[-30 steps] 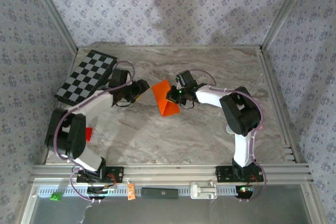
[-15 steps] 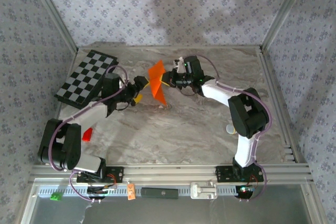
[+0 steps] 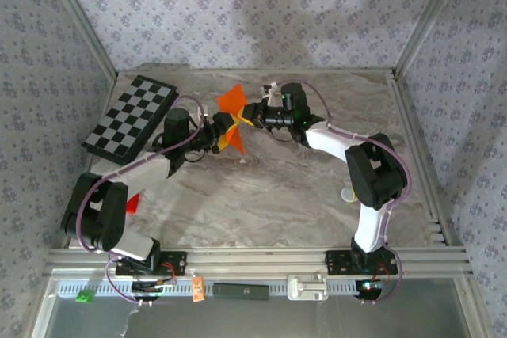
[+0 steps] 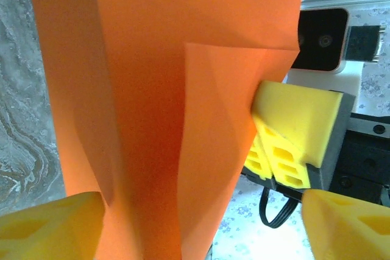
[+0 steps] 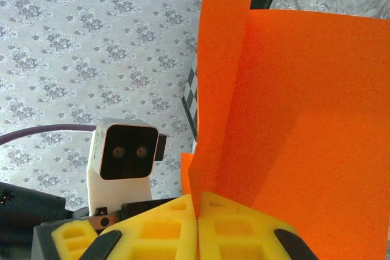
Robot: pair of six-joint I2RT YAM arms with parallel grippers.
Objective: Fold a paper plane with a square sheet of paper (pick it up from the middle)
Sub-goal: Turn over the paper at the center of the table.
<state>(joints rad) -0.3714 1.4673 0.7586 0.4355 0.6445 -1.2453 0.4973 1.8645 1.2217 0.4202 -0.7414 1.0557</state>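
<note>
Creased orange paper (image 4: 164, 89) between spread left pincer (image 4: 201, 235); right pincer (image 4: 261, 145) clamps edge.

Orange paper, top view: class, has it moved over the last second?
Yes. The orange paper has gone toward the far wall and slightly left, nearer the checkerboard.

The top camera hangs above and behind my bases, looking down from afar on the whole table (image 3: 261, 195). My left wrist's view sits tight against the orange sheet (image 4: 152, 89), facing the right wrist camera (image 4: 323, 39) at upper right. My right wrist's view looks back, equally close, at the left wrist camera (image 5: 125, 153) at middle left. All three views share the sheet.
</note>
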